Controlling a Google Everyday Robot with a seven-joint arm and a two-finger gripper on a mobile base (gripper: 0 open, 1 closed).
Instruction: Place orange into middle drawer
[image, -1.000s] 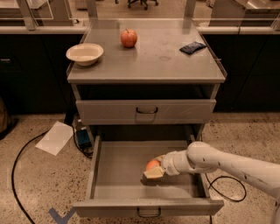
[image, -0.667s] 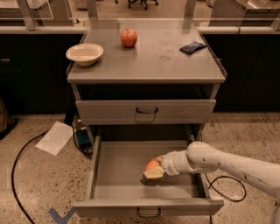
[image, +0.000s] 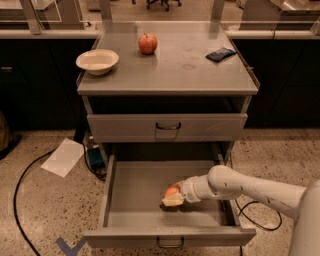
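Observation:
The middle drawer (image: 125, 215) is pulled open below the closed upper drawer (image: 167, 127) of the grey cabinet. My arm reaches in from the right, and the gripper (image: 173, 197) is low inside the drawer, near its middle. The orange (image: 171, 191) sits between the fingers, close to or on the drawer floor; only its top shows.
On the cabinet top stand a red apple (image: 147, 43), a white bowl (image: 97, 61) and a dark blue packet (image: 220, 54). A sheet of paper (image: 63, 157) and black cables (image: 22, 200) lie on the floor to the left. Counters run along the back.

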